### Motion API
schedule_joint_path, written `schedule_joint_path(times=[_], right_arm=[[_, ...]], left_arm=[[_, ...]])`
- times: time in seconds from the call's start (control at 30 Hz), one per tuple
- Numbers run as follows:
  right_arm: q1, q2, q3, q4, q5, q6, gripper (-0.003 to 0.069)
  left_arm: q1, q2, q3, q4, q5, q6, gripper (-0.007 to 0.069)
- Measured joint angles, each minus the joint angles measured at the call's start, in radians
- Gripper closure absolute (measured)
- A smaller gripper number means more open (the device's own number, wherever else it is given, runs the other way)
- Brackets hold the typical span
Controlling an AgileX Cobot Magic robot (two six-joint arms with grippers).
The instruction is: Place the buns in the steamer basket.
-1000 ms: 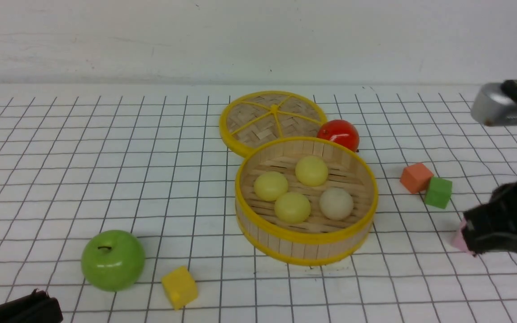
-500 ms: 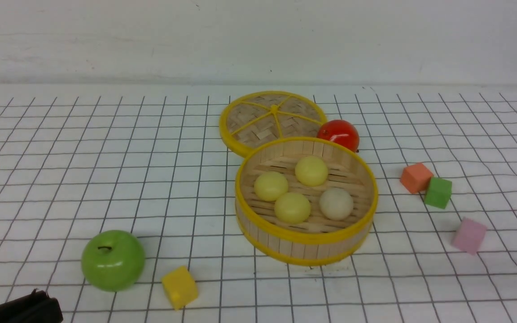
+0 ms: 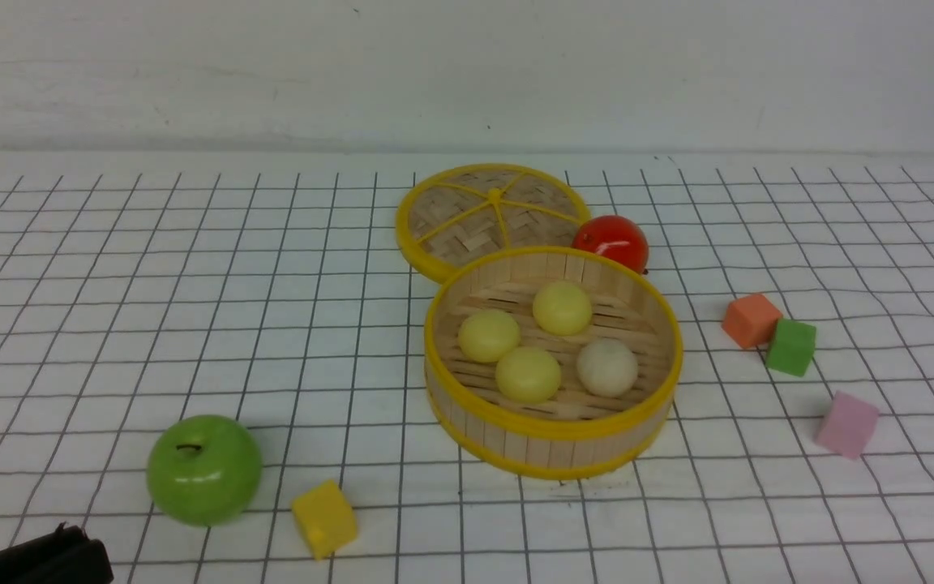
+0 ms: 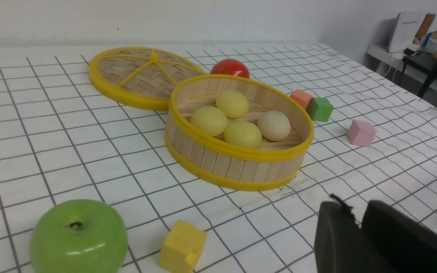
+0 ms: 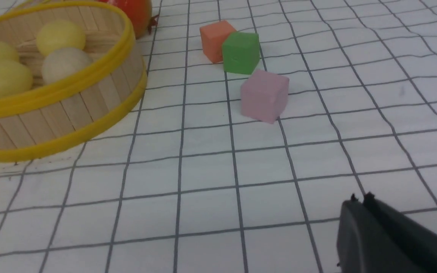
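Inside the steamer basket (image 3: 554, 422) lay all four buns (image 3: 528, 374), just before the lid (image 3: 490, 212). Loading looked finished; nothing more needed picking. Well short of the basket, the right gripper (image 5: 359, 203) was pinched together and empty, the left gripper (image 4: 359, 212) nearly closed, gripping nothing.

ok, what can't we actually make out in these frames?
- Left gripper: cut off by the left wrist view's edge; only a dark corner shows in front.
- Right gripper: out of the front view, cropped in the right wrist view.
- Lid: near edge hidden behind the steamer basket.
- Red fruit: lower part behind the basket rim.
- Shelf clutter: blurred.
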Motion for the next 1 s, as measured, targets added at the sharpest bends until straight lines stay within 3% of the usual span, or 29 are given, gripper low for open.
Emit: schedule_joint_path(times=[0.87,1.0], right_arm=[[0.0,0.0,0.0,0.001,0.002,0.014,0.0669],[0.0,0.0,0.0,0.001,0.002,0.014,0.0667]], left_arm=[[0.0,-0.003,0.0,0.0,0.0,0.0,0.0506],[0.006,-0.003,0.011,0.049,-0.039,0.0,0.0504]])
